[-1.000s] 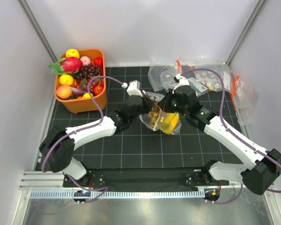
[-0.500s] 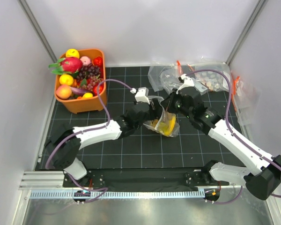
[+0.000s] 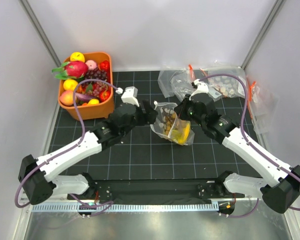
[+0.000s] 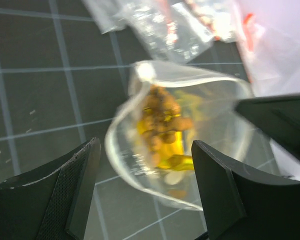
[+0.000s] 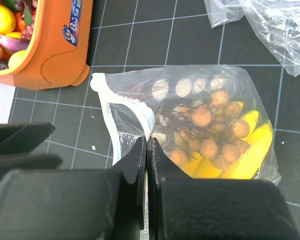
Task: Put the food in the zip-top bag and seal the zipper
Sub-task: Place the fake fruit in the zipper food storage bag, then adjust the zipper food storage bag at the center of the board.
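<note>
The zip-top bag [image 3: 171, 127] is held up over the dark gridded desk [image 3: 140, 155] between the two arms in the top view, with the yellow banana bunch [image 3: 181, 132] and the cluster of brown balls [image 3: 166, 122] already inside it. The left end effector [image 3: 149, 114] stands just beside its left edge and the right end effector [image 3: 182, 111] sits at its upper right. The orange basket [image 3: 85, 112] of other fruit is well apart at the back left, and spare bags [image 3: 175, 82] lie behind. From the left wrist, the left end effector [image 4: 145, 145] is released, its jaws spread wide and holding nothing. The bag [image 4: 210, 115] sits beyond them with its mouth gaping toward the camera, and the brown balls [image 4: 162, 117] show over the banana bunch [image 4: 172, 147]. From the right wrist, the right end effector [image 5: 146, 145] is clenched on the bag's [image 5: 190, 100] mouth edge, beside the pale zipper [image 5: 106, 120]. That pinch probably anchors the pouch so it cannot fall while the free arm works on it. The brown balls [image 5: 210, 135] and banana bunch [image 5: 250, 145] rest deep at the closed end, clear of the strip. The mouth curls open, so sealing is not yet done.
</note>
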Available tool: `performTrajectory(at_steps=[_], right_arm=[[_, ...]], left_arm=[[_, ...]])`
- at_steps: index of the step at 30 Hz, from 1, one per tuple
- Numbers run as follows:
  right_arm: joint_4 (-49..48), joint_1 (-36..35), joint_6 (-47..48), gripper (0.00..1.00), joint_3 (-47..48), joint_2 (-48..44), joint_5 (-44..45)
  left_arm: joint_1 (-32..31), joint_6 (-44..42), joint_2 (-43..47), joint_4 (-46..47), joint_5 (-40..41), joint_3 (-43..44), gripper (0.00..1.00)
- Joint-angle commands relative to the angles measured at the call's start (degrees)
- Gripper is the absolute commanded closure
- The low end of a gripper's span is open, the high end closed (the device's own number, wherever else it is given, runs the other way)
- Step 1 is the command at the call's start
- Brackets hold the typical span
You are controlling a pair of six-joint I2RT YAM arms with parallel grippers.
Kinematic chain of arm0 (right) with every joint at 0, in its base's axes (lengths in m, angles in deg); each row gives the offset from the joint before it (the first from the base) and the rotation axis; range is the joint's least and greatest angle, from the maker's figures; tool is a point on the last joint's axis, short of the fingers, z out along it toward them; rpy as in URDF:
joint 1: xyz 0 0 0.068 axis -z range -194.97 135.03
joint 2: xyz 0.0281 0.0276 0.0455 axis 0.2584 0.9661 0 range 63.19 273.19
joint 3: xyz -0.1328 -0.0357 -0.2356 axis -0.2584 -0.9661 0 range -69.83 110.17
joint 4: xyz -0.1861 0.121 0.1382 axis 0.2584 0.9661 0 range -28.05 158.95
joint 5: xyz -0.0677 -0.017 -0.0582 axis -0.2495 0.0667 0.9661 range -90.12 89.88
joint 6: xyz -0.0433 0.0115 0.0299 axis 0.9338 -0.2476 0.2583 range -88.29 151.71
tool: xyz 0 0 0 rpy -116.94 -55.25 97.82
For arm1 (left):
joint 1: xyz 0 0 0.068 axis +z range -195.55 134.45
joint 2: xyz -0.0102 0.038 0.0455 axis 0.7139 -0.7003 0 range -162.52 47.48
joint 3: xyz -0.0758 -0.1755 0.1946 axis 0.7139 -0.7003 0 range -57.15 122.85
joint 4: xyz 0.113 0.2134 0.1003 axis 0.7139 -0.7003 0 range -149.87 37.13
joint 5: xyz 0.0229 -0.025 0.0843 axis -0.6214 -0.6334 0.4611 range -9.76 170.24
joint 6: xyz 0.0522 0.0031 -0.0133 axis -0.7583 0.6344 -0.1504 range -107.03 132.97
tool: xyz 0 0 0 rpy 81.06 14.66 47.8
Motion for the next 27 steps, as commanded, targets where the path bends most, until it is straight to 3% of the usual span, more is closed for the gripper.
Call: performTrajectory(at_steps=[1,11,14,15,17,18,22,27], right_arm=[[-1.54,0.15,1.35,0.99,0.24,-1.36,1.74],[-1.81,0.15,1.09,0.99,0.33,-1.28,1.39],[-1.54,0.15,1.26,0.99,0.24,-1.45,1.48],[-1.37,0.15,1.44,0.99,0.15,-1.45,1.74],[-0.41,0.15,2.40,0.99,0.24,-1.80,3.22],[0.21,0.15,2.84,0.99,0.59,-1.72,4.02],[3.72,0.15,6.01,0.99,2.26,-1.28,8.50],[7.42,0.15,9.26,0.99,6.03,2.85,10.09]], left_arm=[[4.27,1.76,0.52,-5.44,-3.74,-3.72,0.23],[7.28,5.98,-8.44,4.14,-17.45,-5.22,0.28],[7.37,6.51,-12.13,5.73,-18.96,-3.82,0.43],[7.37,6.51,-13.01,5.64,-18.96,-3.55,0.60],[7.37,5.12,-13.80,4.59,-18.96,-2.07,0.83],[7.37,4.15,-13.63,3.10,-18.18,-1.10,1.00],[7.37,-2.00,-12.49,-14.94,-12.47,9.85,1.00],[7.37,-7.89,-13.19,-29.06,-8.86,21.74,1.00]])
